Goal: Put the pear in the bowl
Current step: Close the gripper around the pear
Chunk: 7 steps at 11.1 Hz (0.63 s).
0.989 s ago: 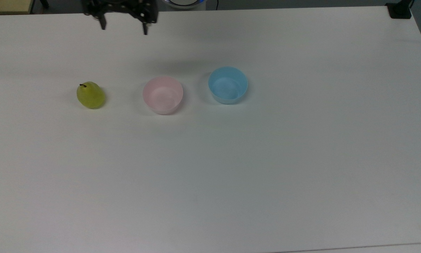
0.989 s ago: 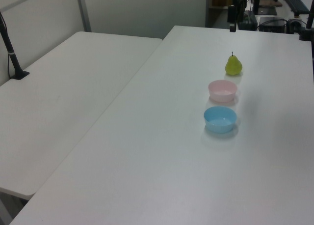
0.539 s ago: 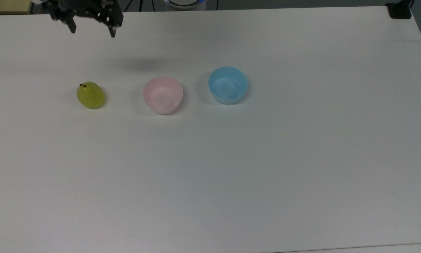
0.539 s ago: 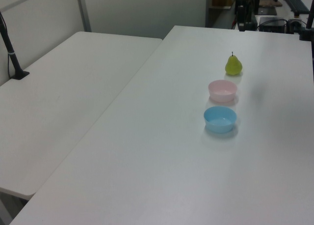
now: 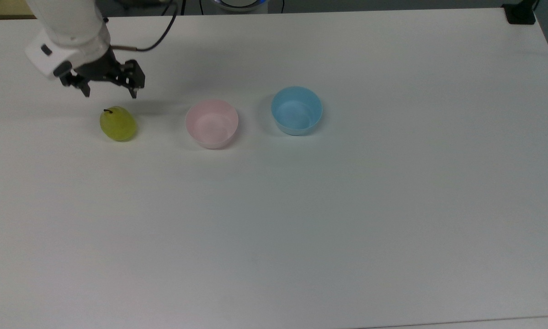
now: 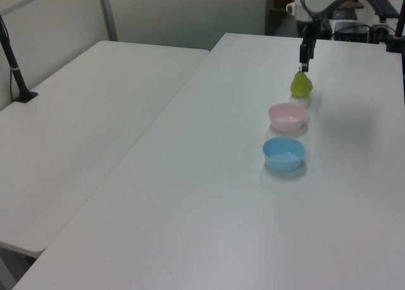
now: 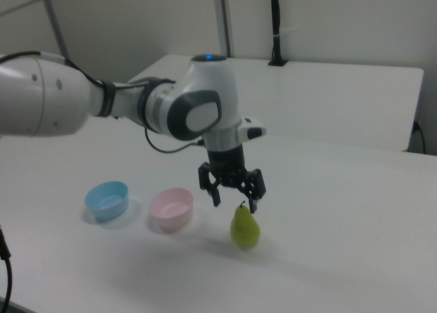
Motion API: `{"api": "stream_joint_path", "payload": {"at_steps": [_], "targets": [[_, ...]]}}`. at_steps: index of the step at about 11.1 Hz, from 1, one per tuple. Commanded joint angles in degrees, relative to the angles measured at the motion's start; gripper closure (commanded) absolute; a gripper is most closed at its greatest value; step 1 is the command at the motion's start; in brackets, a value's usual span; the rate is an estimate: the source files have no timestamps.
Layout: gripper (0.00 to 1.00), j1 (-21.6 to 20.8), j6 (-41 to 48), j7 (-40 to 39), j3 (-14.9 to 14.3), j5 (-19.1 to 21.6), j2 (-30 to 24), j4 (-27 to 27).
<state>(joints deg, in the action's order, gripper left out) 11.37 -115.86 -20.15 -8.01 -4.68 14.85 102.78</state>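
The yellow-green pear (image 5: 118, 124) (image 6: 301, 84) (image 7: 244, 226) stands upright on the white table (image 5: 347, 205), its dark stem up. To the top view's right of it sits the pale pink bowl (image 5: 212, 123) (image 6: 287, 116) (image 7: 171, 208), holding nothing. My gripper (image 5: 110, 94) (image 7: 235, 202) (image 6: 304, 67) hangs open just above the pear, black fingers pointing down on either side of the stem, clear of the fruit. The white arm reaches in from the top view's upper left.
A light blue bowl (image 5: 296, 110) (image 6: 284, 154) (image 7: 107, 199) sits just beyond the pink one, to the top view's right. A second white table (image 6: 82, 119) adjoins on the left view's left. A black post (image 7: 275, 26) stands on the far table in the right view.
My gripper has come from the table's far edge toward the top view's left and down, and now hovers right over the pear. Pear and bowls have not moved.
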Motion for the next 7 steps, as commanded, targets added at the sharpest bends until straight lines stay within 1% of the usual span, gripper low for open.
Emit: {"api": "stream_joint_path", "payload": {"at_steps": [1, 3, 4, 6, 7], "targets": [[0.01, 0.14, -5.16, -1.82, 0.01, -2.43, 2.28, 1.98], [0.04, 0.14, -7.09, -1.73, 0.01, -2.97, 4.13, 2.07], [0.10, 0.06, -8.14, -1.73, 0.01, -2.97, 5.09, 2.16], [0.25, 0.05, -9.90, -1.73, 0.10, -2.97, 5.45, 2.33], [0.30, -0.03, -10.52, -1.73, 0.01, -2.97, 5.98, 2.42]]}}
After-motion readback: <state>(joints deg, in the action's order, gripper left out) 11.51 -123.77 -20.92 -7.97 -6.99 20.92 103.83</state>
